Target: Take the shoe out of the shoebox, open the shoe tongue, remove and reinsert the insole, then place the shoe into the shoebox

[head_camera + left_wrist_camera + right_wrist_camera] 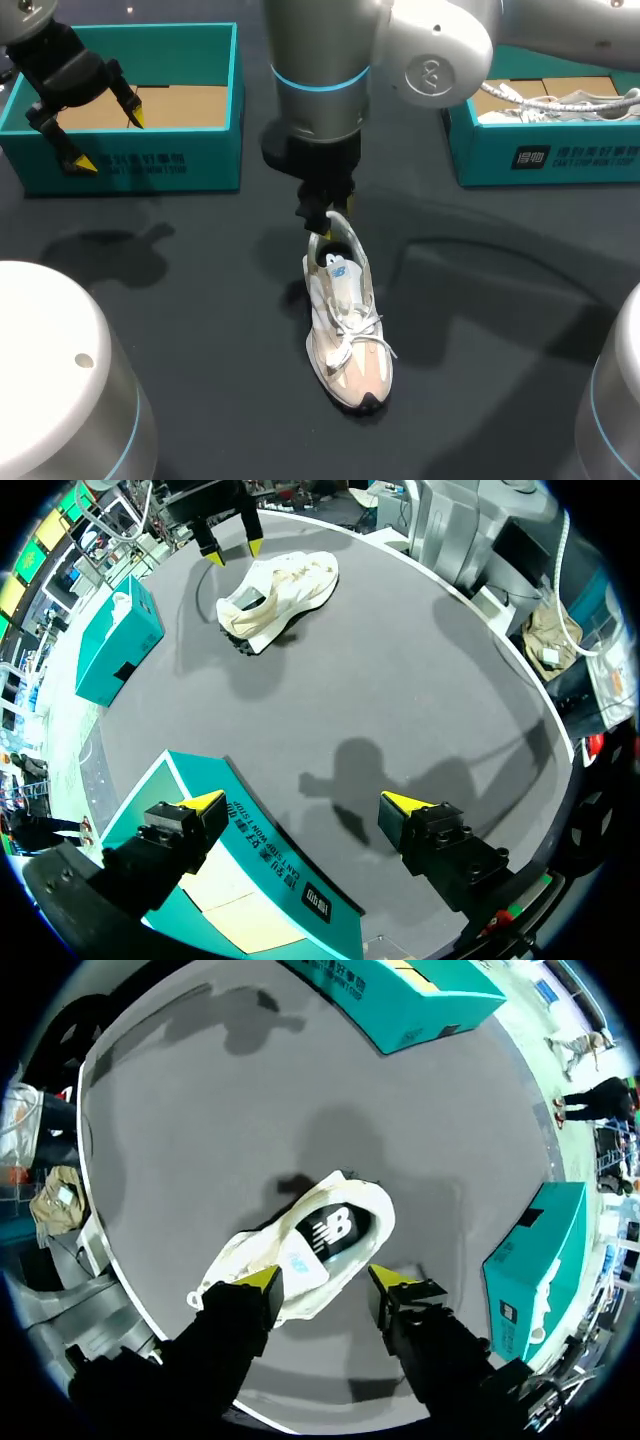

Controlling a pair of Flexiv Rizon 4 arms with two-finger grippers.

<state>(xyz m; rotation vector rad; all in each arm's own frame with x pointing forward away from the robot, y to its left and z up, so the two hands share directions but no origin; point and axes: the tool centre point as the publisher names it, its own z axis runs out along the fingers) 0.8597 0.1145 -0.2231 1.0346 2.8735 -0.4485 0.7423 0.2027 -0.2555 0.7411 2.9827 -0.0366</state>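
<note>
The shoe stands upright mid-worktop, well apart from both boxes, with the right tool released just over its heel, fingers spread to either side. Two teal shoeboxes sit at the far edge. The left shoebox has the left tool hanging released over its front wall, and the right shoebox holds a second shoe.

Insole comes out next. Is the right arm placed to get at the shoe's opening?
Probably yes: the right gripper hangs open over the shoe, at its heel end, with nothing in between.
</note>
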